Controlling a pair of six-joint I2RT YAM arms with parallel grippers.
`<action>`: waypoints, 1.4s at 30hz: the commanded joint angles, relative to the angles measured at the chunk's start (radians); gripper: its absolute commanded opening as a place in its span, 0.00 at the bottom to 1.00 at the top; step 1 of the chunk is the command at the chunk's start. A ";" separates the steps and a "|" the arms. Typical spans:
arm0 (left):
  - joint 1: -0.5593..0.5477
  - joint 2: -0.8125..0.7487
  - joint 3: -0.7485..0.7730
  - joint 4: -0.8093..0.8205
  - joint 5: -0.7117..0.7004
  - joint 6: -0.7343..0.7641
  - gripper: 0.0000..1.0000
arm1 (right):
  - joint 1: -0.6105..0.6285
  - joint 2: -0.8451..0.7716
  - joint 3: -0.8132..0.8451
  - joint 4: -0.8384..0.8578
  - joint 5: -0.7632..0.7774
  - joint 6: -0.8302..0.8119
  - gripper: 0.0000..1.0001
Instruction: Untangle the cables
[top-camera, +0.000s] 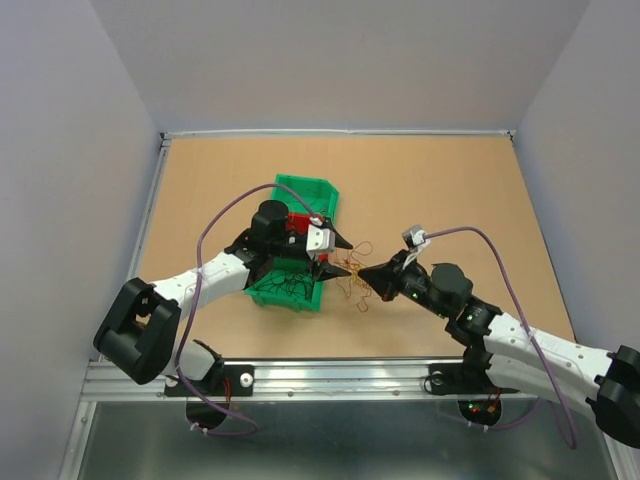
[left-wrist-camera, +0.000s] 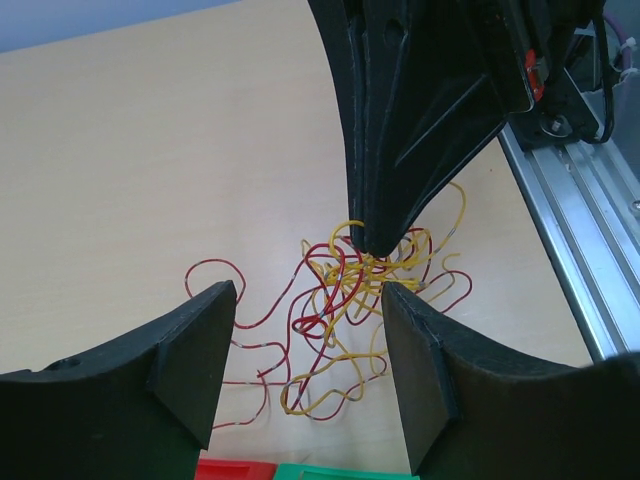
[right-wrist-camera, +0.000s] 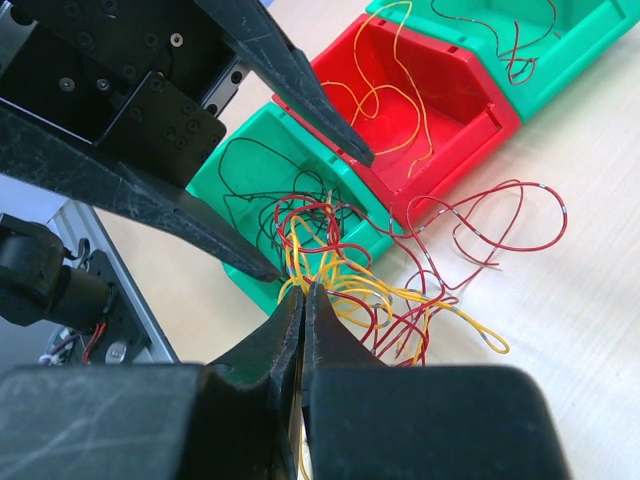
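Pale grey walls box in a tan surface (top-camera: 450, 200), with the two arms reaching in from the near edge toward the middle. Sitting between them is the little snarl of cables (left-wrist-camera: 350, 290), mostly yellow and red strands looped over each other, held up above the bare wood just beside a row of small bins. The right tool (right-wrist-camera: 303, 300) is clenched tight with its tips pinched right into the yellow part of the tangle, so it looks like it's grasping a strand or two there. The left tool (left-wrist-camera: 308, 300) is spread wide, nothing in it, jaws hanging on either side of the knot from the bin side. The near green bin (right-wrist-camera: 225, 180) has thin dark wires in it, the red bin (right-wrist-camera: 480, 115) next to it holds a yellow strand, and the far green bin (right-wrist-camera: 590, 50) has a dark reddish one. A long red loop trails out over the wood past the red bin.
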 joint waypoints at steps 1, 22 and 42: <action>-0.007 -0.024 0.034 0.015 0.038 0.009 0.68 | 0.008 0.000 -0.013 0.064 -0.010 -0.005 0.01; 0.033 -0.030 0.080 0.096 -0.106 -0.223 0.00 | 0.008 0.055 -0.134 0.069 0.170 0.084 0.01; 0.242 -0.090 0.064 0.239 -0.467 -0.548 0.00 | 0.008 -0.528 -0.354 -0.319 0.663 0.469 0.01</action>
